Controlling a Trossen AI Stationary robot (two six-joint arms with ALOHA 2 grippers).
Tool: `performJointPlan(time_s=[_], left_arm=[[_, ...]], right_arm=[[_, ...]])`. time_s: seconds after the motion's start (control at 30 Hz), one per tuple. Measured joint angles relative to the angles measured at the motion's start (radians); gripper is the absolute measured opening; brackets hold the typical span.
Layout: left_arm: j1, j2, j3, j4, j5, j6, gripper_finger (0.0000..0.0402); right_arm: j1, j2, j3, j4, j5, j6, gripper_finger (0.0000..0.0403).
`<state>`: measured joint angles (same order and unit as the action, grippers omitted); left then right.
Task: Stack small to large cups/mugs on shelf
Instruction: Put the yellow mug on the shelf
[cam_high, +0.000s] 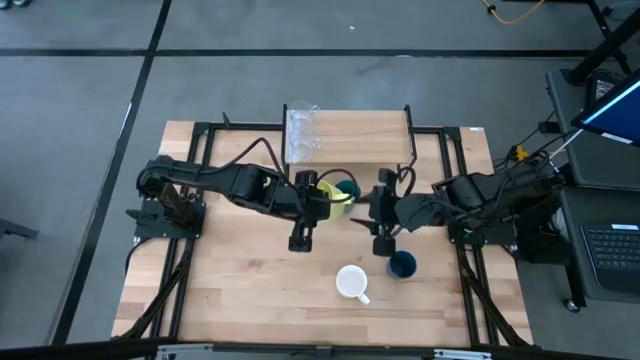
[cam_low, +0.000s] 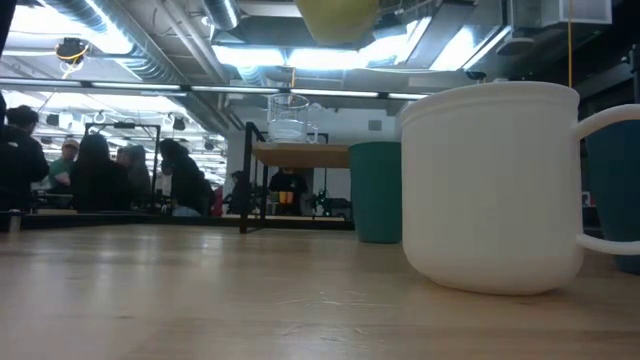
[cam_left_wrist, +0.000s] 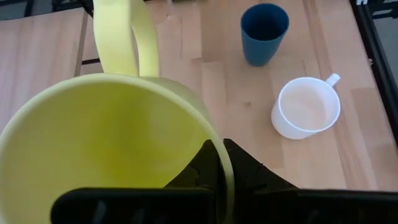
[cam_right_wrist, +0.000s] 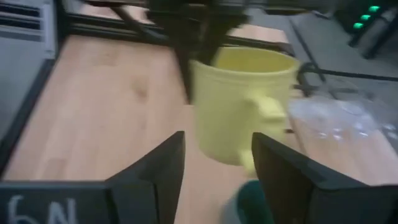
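My left gripper (cam_high: 318, 200) is shut on the yellow mug (cam_high: 336, 196), which it holds in the air at the table's middle, just in front of the shelf (cam_high: 350, 135). The mug's bottom shows at the top of the low view (cam_low: 338, 15). The teal-green cup (cam_high: 348, 186) stands on the table under and behind the mug. My right gripper (cam_right_wrist: 214, 180) is open and empty right of the mug. Two clear glasses (cam_high: 302, 130) stand on the shelf's left end. The white mug (cam_high: 352, 282) and dark blue cup (cam_high: 402, 265) stand on the table nearer the front. My left gripper (cam_left_wrist: 222, 171) holds the yellow mug by its rim (cam_left_wrist: 227, 155), on the side away from the handle (cam_left_wrist: 118, 37). One finger is inside the mug and one outside. The fingers come from above. The mug hangs about upright, mouth up, lifted clear of the table.
The shelf's black metal legs (cam_high: 410, 150) and the table's black frame rails (cam_high: 190, 150) stand around the work area. Bare wood lies at the table's front left (cam_high: 230, 280). People show in the room beyond the table (cam_low: 100, 175).
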<state>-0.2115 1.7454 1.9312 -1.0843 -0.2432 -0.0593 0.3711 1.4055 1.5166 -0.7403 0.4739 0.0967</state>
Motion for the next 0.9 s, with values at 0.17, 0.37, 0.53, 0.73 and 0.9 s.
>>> performJointPlan(time_s=[0.17, 0.37, 0.53, 0.73, 0.9], left_arm=[[-0.001, 0.0, 0.0, 0.0, 0.001, -0.007, 0.0002], [-0.019, 0.0, 0.0, 0.0, 0.001, -0.009, 0.0002], [-0.021, 0.0, 0.0, 0.007, 0.002, -0.009, 0.0002], [-0.021, 0.0, 0.0, 0.007, 0.001, -0.009, 0.0002], [-0.02, 0.0, 0.0, 0.004, -0.002, -0.009, 0.0004]], right_arm=[[-0.024, 0.0, 0.0, -0.005, 0.073, 0.021, 0.0212], [-0.059, 0.009, 0.0, -0.003, -0.028, 0.001, 0.0231], [-0.098, 0.028, 0.0, 0.028, -0.056, -0.005, 0.0231], [-0.108, 0.029, 0.0, 0.04, -0.058, -0.022, 0.0186], [-0.108, 0.029, 0.0, 0.016, -0.075, 0.002, 0.007]])
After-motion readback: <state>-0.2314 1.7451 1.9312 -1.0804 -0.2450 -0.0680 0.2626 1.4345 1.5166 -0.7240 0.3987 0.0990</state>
